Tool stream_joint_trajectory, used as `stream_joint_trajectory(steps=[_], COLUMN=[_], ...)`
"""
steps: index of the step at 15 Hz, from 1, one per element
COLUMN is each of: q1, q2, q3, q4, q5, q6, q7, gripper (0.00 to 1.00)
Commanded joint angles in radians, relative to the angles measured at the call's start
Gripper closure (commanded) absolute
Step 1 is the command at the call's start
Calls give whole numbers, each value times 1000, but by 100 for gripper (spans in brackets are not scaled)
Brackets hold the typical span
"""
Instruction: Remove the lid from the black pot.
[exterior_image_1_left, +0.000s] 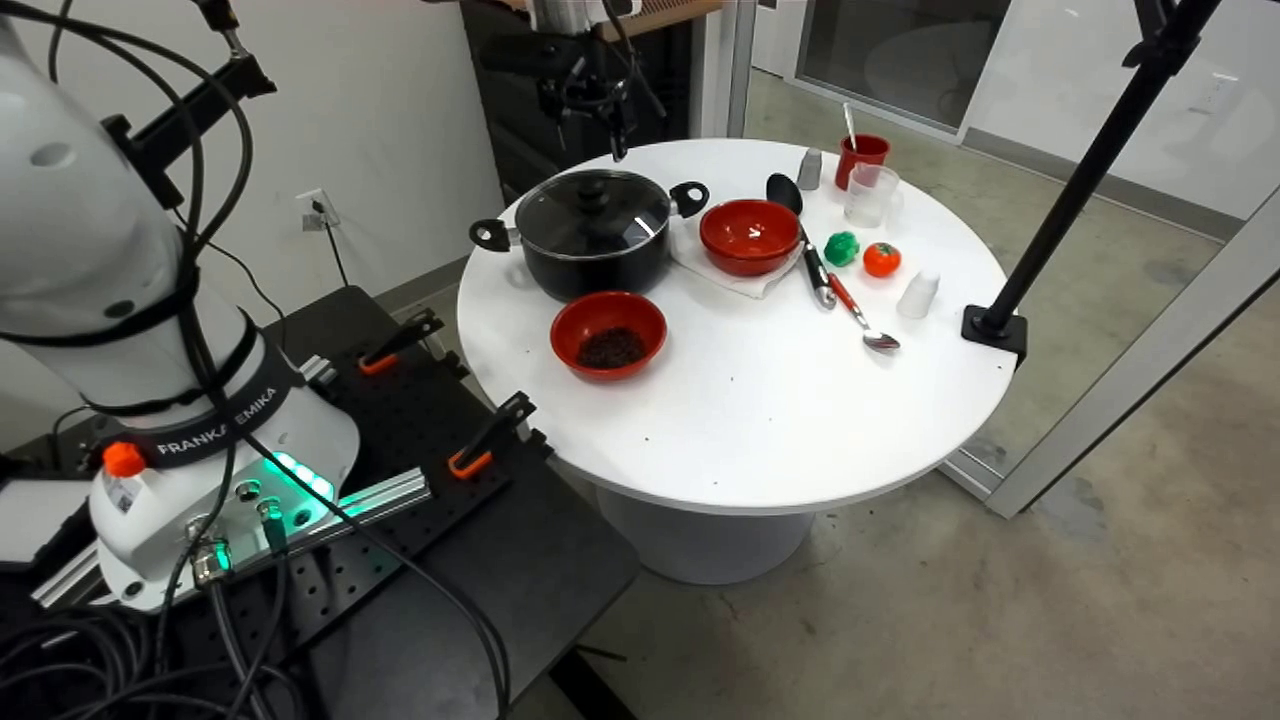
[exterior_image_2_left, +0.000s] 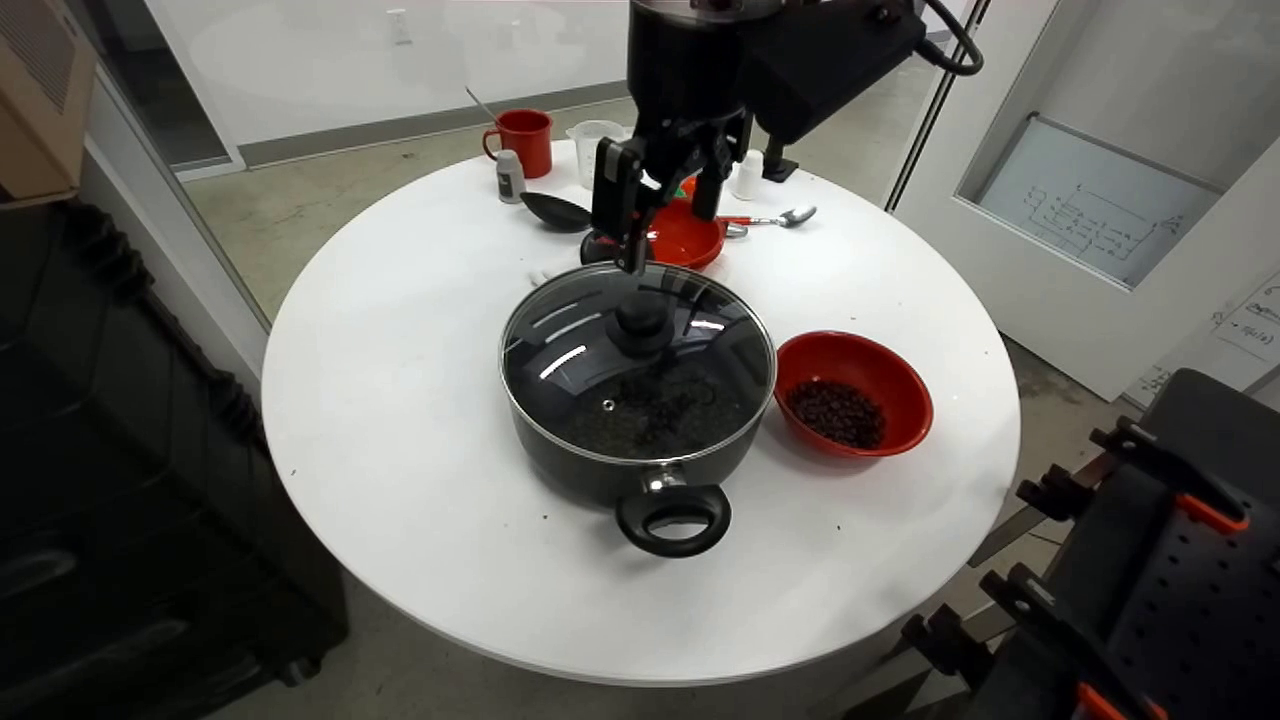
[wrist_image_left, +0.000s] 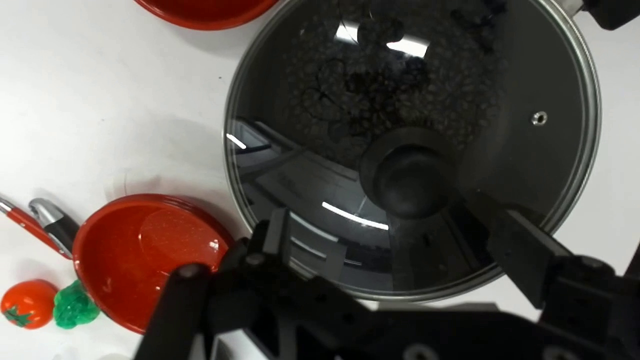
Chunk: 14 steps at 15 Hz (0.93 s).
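The black pot (exterior_image_1_left: 600, 270) (exterior_image_2_left: 585, 480) stands upright on the white table, its two handles pointing outward. The see-through lid (exterior_image_1_left: 555, 215) (exterior_image_2_left: 560, 365) (wrist_image_left: 310, 165) sits flat on it, with a metal rim and a dark centre knob (exterior_image_2_left: 642, 313) (wrist_image_left: 412, 182). Dark beans show through the glass in the wrist view. My gripper (exterior_image_1_left: 595, 125) (exterior_image_2_left: 668, 215) (wrist_image_left: 400, 245) is open and empty, pointing down. It is above the lid, apart from it. In the wrist view the knob lies ahead of the gap between the fingers, nearer the right finger.
A red bowl of dark beans (exterior_image_1_left: 580, 360) (exterior_image_2_left: 850, 400) stands beside the pot. Stacked red bowls (exterior_image_1_left: 750, 235) (wrist_image_left: 150, 255) rest on a cloth near a pot handle. A ladle (exterior_image_1_left: 785, 190), spoon (exterior_image_1_left: 850, 305), tomato (exterior_image_1_left: 882, 260) and red mug (exterior_image_1_left: 862, 160) lie beyond.
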Motion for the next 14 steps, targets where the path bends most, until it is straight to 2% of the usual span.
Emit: stream_joint_trajectory(steps=[1, 14], q1=[28, 111], q2=[30, 169], q3=[-30, -82], q4=[8, 86], q5=[-11, -55], q6=[19, 57], q7=[20, 83], gripper=[0, 0])
